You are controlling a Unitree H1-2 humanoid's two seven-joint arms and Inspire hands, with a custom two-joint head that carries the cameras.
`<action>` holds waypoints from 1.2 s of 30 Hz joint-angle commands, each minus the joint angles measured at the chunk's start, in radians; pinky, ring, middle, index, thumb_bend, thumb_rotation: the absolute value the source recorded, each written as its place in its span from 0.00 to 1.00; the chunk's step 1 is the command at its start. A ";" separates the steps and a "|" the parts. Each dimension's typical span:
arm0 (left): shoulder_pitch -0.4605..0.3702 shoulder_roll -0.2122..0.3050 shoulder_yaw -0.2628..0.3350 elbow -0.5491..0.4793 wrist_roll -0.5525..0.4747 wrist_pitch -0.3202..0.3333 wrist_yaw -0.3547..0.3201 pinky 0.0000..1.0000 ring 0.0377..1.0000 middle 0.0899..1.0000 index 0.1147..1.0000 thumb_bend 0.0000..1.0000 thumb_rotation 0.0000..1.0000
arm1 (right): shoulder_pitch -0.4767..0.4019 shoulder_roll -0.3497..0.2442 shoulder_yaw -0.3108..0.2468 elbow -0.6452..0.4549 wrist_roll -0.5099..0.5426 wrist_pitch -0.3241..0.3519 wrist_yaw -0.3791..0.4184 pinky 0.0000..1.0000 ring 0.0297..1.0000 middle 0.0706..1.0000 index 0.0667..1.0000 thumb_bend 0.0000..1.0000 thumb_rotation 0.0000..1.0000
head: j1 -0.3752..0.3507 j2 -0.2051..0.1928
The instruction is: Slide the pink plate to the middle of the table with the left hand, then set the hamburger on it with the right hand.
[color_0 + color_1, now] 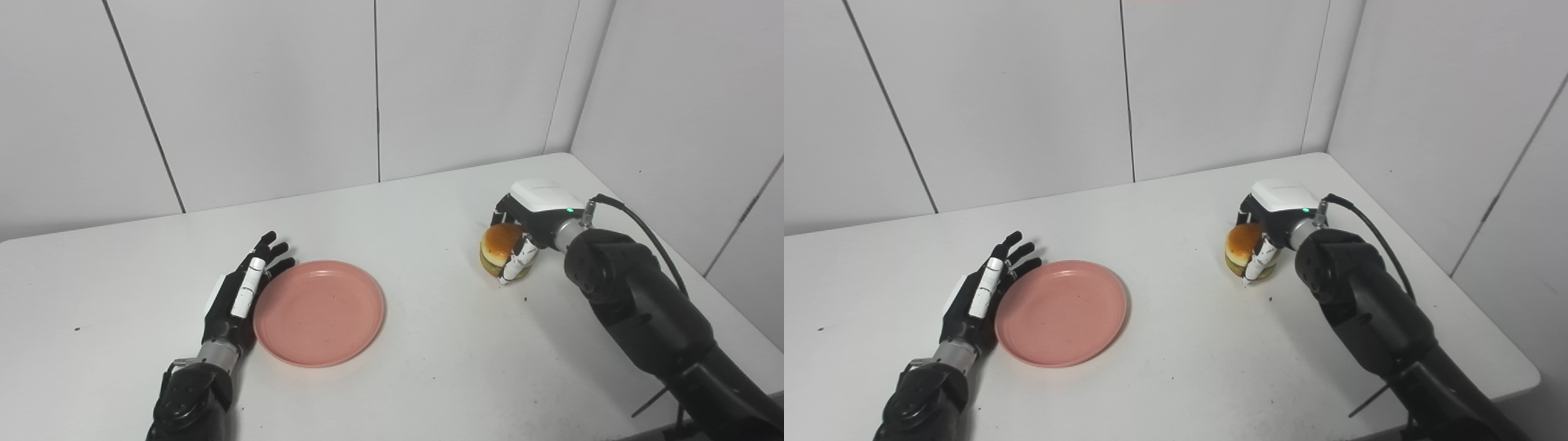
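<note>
From the left eye view I see the pink plate (319, 313) lying flat on the white bench (429, 367), left of centre. My left robot hand (239, 300) rests on the bench just beside the plate's left rim, fingers stretched out and apart, holding nothing; I cannot tell if it touches the rim. Well apart to the right, my right robot hand (520, 236) is wrapped around the hamburger (501, 248), with a white-banded finger across its front. The hamburger sits low at the bench; I cannot tell if it is lifted.

From the right eye view the plate (1061, 312) shows the same, with the left robot hand (977, 297) spread along its left edge. The right robot hand (1271, 229) grips the hamburger (1243, 244) from above and behind, a green light on its white back.
</note>
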 commanded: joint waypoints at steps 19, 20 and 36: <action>-0.019 -0.060 -0.016 0.022 0.030 -0.006 0.014 0.91 0.83 0.89 0.88 0.81 0.80 | -0.174 0.095 0.021 -0.180 0.011 -0.021 0.077 0.20 0.26 0.37 0.47 0.53 0.00 | 0.137 -0.010; -0.019 -0.062 -0.017 0.024 0.032 -0.008 0.014 0.92 0.83 0.90 0.89 0.81 0.81 | -0.174 0.102 0.020 -0.182 0.017 -0.025 0.073 0.20 0.25 0.36 0.47 0.53 0.00 | 0.140 -0.011; -0.037 -0.095 -0.023 0.094 0.070 -0.073 0.043 0.84 0.82 0.88 0.88 0.82 0.81 | -0.199 0.184 0.091 -0.183 0.053 -0.077 0.074 0.20 0.26 0.36 0.48 0.53 0.00 | 0.258 -0.025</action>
